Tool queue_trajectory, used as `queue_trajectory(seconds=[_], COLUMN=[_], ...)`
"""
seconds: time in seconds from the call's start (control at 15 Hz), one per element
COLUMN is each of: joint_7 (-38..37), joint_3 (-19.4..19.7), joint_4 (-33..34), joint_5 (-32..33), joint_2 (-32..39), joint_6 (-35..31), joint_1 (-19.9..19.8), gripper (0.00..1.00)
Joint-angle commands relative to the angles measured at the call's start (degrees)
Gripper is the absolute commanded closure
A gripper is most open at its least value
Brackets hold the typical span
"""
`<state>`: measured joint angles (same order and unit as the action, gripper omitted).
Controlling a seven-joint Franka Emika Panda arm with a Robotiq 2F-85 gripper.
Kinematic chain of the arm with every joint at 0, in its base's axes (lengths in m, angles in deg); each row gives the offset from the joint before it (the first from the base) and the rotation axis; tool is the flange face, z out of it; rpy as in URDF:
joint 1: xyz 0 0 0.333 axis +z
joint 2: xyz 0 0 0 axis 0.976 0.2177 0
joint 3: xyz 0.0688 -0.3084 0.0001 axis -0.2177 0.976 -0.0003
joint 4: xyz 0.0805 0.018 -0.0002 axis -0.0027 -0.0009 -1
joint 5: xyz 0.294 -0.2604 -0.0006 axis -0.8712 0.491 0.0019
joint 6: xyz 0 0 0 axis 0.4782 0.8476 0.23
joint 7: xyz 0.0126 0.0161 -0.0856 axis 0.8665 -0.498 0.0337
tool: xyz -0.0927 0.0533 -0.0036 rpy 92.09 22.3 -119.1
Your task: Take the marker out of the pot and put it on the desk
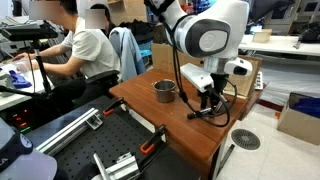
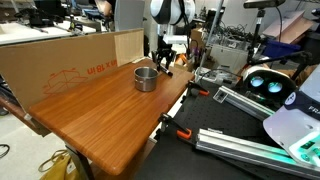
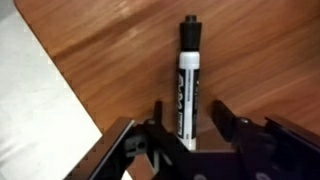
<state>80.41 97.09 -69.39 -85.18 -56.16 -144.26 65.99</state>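
The marker (image 3: 187, 75), black with a white label, lies on the reddish-brown desk (image 3: 110, 50) between my gripper's (image 3: 190, 125) two fingers. The fingers are open, with a gap on each side of the marker. In both exterior views the gripper (image 1: 206, 102) (image 2: 163, 63) is low over the desk (image 1: 190, 135) (image 2: 110, 120), close beside the grey metal pot (image 1: 164, 91) (image 2: 146, 77). The pot stands upright, and its inside is partly visible. The marker is small in the exterior views.
A long cardboard box (image 2: 60, 55) stands along the desk's back edge. A seated person (image 1: 85, 50) is at a neighbouring table. A black metal platform with clamps (image 1: 100, 150) adjoins the desk. The desk's edge and pale floor (image 3: 30, 110) show in the wrist view.
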Motion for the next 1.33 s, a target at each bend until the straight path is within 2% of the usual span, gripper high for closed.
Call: queue_trajectory(seconds=[0.0, 0.13, 0.53, 0.8, 1.2, 1.27], joint_7=[-0.6, -0.6, -0.3, -1.2, -7.3, -5.4], joint_3=[0.1, 0.0, -0.4, 0.3, 2.1, 0.7], joint_4=[1.5, 1.5, -0.2, -2.8, -12.2, -7.1], joint_5=[1.0, 1.1, 0.6, 1.8, 8.0, 5.7], joint_2=[1.7, 1.8, -0.6, -5.2, -21.8, -16.8], joint_6=[-0.2, -0.4, -2.1, -2.5, -4.0, -2.1], joint_1=[0.2, 0.4, 0.4, 1.8, 6.9, 5.1], gripper=[0.11, 0.00, 0.00, 0.00, 0.00, 0.00])
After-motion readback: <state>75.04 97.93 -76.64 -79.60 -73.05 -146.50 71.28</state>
